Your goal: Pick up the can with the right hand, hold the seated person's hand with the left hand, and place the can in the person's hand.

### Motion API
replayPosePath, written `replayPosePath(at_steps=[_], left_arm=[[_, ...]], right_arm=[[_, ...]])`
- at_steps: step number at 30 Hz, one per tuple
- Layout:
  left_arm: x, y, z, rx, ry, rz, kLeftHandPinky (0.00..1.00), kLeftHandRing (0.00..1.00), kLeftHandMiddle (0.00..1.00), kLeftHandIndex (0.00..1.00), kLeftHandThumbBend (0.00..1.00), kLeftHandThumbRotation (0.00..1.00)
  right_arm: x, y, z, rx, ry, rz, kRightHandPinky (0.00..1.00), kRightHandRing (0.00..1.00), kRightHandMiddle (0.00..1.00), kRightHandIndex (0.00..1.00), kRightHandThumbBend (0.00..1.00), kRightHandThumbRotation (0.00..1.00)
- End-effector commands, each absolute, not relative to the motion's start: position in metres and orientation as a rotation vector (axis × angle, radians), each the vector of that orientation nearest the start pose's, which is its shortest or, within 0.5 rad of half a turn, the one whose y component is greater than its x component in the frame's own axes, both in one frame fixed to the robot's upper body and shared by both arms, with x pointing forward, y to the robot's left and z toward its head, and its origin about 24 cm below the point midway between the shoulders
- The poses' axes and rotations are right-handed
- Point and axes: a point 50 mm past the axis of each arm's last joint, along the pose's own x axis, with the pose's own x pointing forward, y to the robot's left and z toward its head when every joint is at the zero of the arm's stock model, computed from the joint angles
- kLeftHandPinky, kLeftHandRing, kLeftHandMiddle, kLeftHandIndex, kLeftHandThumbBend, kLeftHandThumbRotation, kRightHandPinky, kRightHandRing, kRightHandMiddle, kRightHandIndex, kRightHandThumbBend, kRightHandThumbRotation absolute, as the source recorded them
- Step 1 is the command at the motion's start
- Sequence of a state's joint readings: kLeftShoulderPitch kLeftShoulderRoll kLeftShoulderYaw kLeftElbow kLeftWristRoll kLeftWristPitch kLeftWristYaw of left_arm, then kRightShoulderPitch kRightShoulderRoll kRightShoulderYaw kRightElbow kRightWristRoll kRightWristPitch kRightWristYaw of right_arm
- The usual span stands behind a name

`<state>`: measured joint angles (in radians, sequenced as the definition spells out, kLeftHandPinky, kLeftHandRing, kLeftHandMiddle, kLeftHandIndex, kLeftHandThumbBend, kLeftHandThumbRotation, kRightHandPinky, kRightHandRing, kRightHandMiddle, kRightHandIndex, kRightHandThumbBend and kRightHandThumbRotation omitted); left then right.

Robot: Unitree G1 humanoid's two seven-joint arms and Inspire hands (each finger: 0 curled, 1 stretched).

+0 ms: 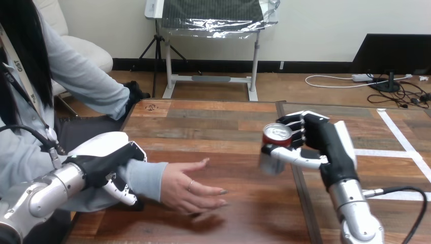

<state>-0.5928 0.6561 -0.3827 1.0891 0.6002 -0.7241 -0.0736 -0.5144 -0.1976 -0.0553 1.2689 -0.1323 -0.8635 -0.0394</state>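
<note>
Wooden desk (218,119), person's hand (190,190) open on it, left hand (106,162) curled round its sleeved wrist, can (274,147) clasped in right hand (321,140), right of the palm

One red-sided aluminium drink can with a silver top (277,134) is showing above a single brown plank-topped wooden table (213,122), and one dark seam (295,183) is splitting that top into two sections. Two black robot hands with white back shells are working there, the left hand (104,162) and the right hand (325,138). Two silver metal forearms are carrying them, the left forearm (45,192) and the right forearm (356,209). One person is sitting at the table's left side, stretching one open person's hand (190,188) over the boards. Three strips of white tape (401,140) are lying on the right section: one long slanted strip and two shorter level ones.
</note>
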Motion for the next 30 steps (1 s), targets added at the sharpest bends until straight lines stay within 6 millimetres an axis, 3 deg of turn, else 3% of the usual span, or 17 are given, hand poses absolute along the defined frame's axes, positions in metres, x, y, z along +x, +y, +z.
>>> replayPosePath(at_steps=[1,30], left_arm=[[0.337,0.222,0.075,1.208,-0.208,-0.564,0.24,0.29,0.36,0.37,0.78,0.00],[0.341,0.204,0.086,1.157,-0.285,-0.577,0.25,0.30,0.37,0.38,0.84,0.00]], right_arm=[[0.313,-0.175,0.013,-0.268,-0.197,0.087,0.37,0.43,0.50,0.54,0.77,0.00],[0.304,-0.147,0.010,-0.245,-0.250,0.171,0.37,0.43,0.51,0.53,0.76,0.00]])
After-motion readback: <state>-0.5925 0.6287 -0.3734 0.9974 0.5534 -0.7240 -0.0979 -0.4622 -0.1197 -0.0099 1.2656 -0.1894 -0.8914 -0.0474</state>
